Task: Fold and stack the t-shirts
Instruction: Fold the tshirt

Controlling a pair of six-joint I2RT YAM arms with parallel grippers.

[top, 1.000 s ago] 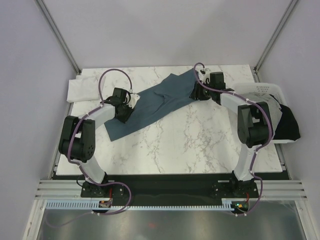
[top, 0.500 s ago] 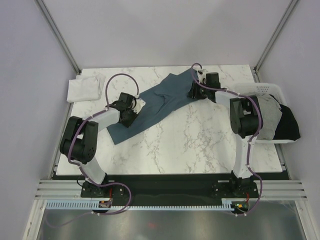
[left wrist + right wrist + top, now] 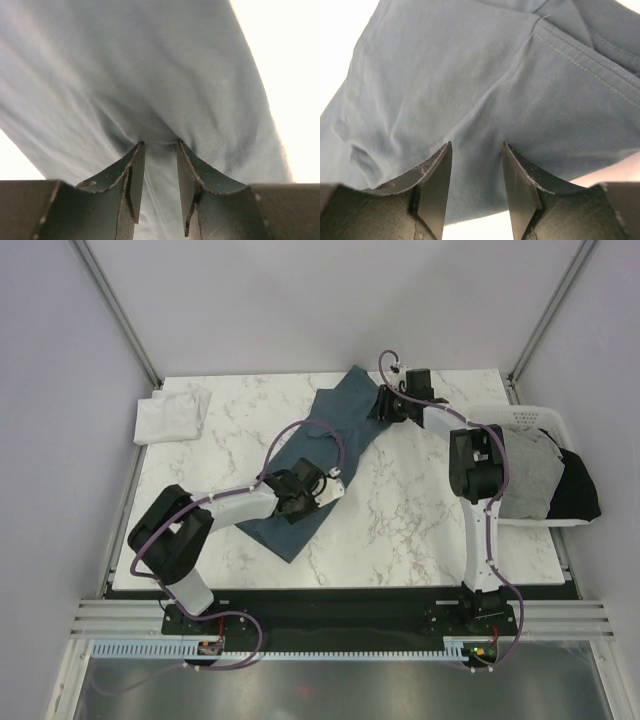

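The dark slate-blue t-shirt (image 3: 335, 430) lies stretched diagonally across the marble table (image 3: 420, 520). My left gripper (image 3: 305, 495) is shut on its lower end; in the left wrist view cloth (image 3: 150, 75) bunches between the jaws (image 3: 160, 146). My right gripper (image 3: 384, 408) holds the upper end by the back edge; in the right wrist view cloth (image 3: 470, 85) runs between the half-closed jaws (image 3: 476, 146). A folded white t-shirt (image 3: 170, 415) lies at the back left corner. A light grey t-shirt (image 3: 530, 470) and a black t-shirt (image 3: 578, 492) lie in the basket.
The white slatted basket (image 3: 528, 416) stands at the table's right edge, beside the right arm. Purple cables loop above both arms. Metal frame posts stand at the back corners.
My left gripper has swept right and toward the front, dragging the shirt's lower end with it. My right gripper has shifted slightly left and back with the upper end.
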